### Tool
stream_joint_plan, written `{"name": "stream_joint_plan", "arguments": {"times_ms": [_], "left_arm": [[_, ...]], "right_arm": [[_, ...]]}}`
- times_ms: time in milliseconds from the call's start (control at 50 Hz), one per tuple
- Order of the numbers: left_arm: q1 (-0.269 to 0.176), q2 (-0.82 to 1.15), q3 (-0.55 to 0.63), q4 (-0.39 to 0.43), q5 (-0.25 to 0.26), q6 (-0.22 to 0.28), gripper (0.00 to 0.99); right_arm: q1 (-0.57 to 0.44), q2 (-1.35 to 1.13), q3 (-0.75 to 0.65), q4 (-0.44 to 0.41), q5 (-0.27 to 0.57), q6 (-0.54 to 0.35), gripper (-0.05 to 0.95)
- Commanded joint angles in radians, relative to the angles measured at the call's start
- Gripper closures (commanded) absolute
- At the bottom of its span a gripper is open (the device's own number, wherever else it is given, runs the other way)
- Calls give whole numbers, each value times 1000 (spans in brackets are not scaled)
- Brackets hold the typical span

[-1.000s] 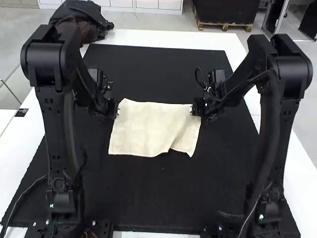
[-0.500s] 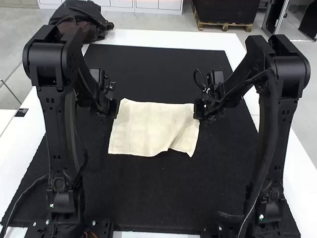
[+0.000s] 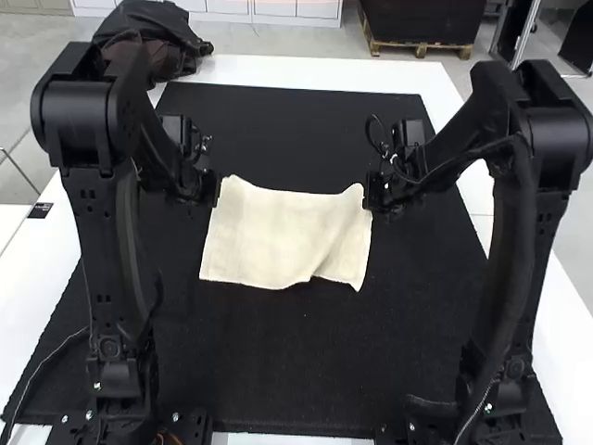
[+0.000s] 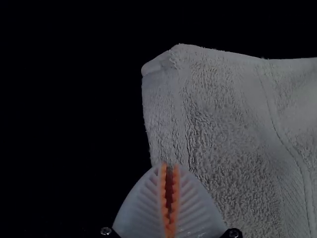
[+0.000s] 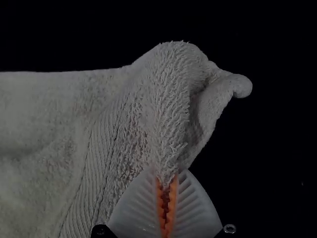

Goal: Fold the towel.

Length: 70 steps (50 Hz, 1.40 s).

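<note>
towel (image 3: 287,236) up a bit btwn l gripper (image 3: 215,193) & r gripper (image 3: 368,193)

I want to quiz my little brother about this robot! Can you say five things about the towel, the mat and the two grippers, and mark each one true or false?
1. The towel is a pale cream colour. True.
2. The left gripper has its jaws wide open, away from the towel. False: its jaws are shut on the towel, near one side edge.
3. The right gripper is holding part of the towel. True.
4. The mat is bright red. False: it is black.
5. The towel is rolled up in a tight ball. False: it is mostly spread out between the two grippers.
</note>
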<state>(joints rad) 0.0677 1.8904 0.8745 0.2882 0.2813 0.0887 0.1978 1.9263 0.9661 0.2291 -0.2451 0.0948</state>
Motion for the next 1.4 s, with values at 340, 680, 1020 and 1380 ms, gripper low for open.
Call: {"name": "stream_joint_plan", "arguments": {"times_ms": [340, 680, 1020, 1380], "left_arm": [[21, -93, 1, -1, 16, -7, 975], [44, -114, 0, -4, 22, -7, 975], [44, -192, 0, -6, 45, -17, 975], [46, -249, -32, -40, 61, -15, 975]], "right_arm": [[-35, -61, 13, -1, -39, -40, 923], [-54, -89, 20, -27, -46, -66, 923], [-49, -158, 45, -80, -88, -70, 923], [-47, -190, 14, -149, -128, -116, 923]]}}
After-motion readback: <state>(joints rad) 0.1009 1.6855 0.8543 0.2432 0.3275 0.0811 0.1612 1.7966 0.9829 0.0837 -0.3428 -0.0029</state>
